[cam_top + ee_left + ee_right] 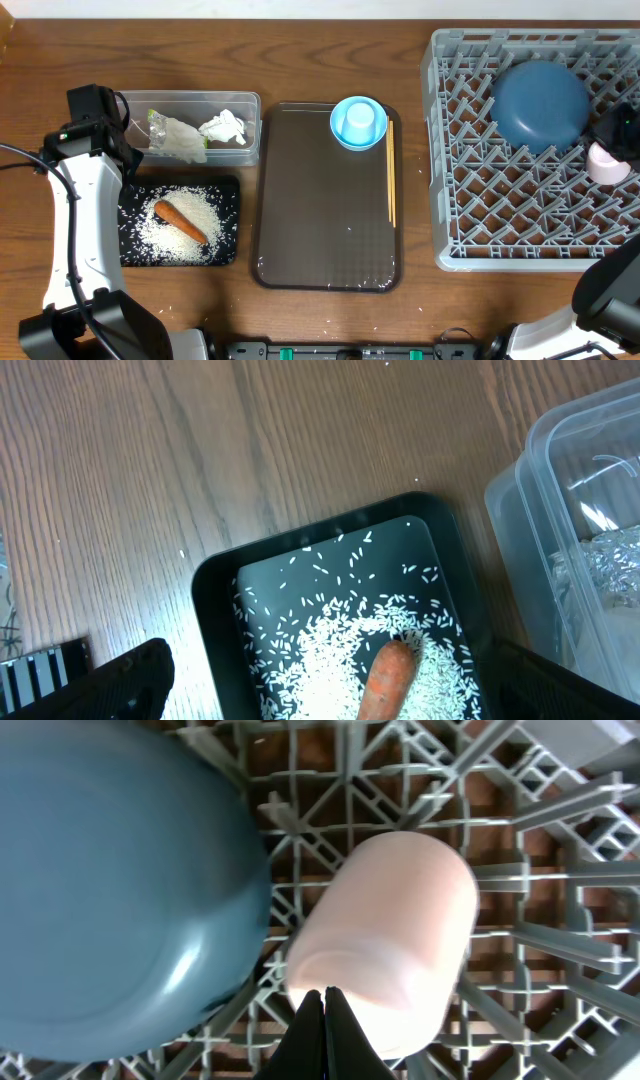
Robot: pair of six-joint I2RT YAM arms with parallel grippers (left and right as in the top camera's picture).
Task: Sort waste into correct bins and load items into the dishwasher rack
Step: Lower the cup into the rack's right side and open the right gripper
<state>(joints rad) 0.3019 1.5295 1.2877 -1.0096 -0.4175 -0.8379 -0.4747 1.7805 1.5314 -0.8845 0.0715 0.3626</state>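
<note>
Wooden tabletop (320,60) underneath, and the waste looks binned, so I judge I'm loading the dishwasher rack (450,200). My right gripper (322,1020) has its fingers pinched nearly together at the near edge of the small white cup (390,930), which I read as a press, not a grip. The cup lies tilted over the pegs, just beside the upturned dark-blue bowl (110,890). Next I must seat it between pegs, then fetch the light-blue bowl (358,122) and chopsticks (390,170). My left gripper (330,675) hangs wide and empty above the black tray (215,575).
</note>
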